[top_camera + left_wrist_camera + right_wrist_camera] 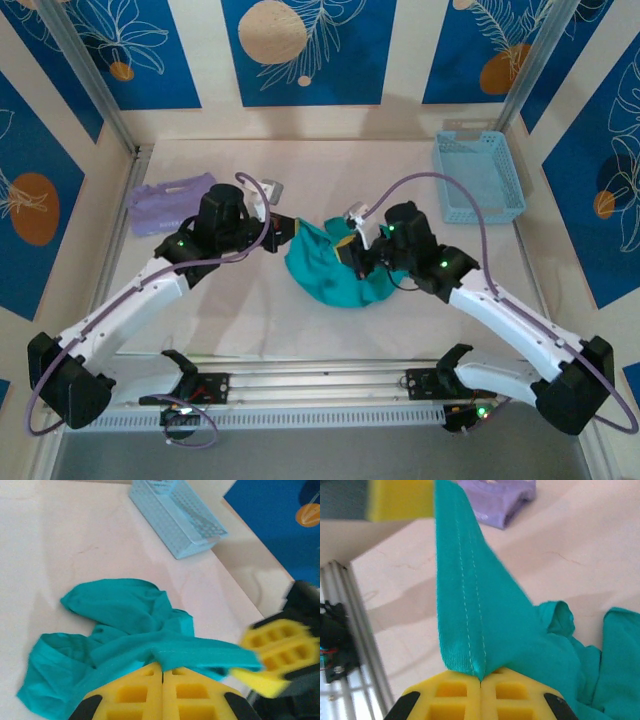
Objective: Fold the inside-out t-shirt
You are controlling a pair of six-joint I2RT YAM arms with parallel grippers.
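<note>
- With left jaws and right jaws each clamped on one stitched hem strip of the inside-out t-shirt (465,595), holding it taut between them.
- Leaving the rest bunched mid-tabletop (250,320), between the arms.
- Seemingly securing an edge; not yet folding.
- Next, probably calling for opening both jaws, then regrasping.

I've got the t-shirt (322,272) bunched in a teal-green heap around mid-table (250,320), rumpled, nowhere near flat. On the left wrist camera its loose folds spill out, with one open loop of fabric at the left. On the right wrist camera, a hem band (465,605) with twin stitch lines stretches taut, lifted clear of the pile.
</note>
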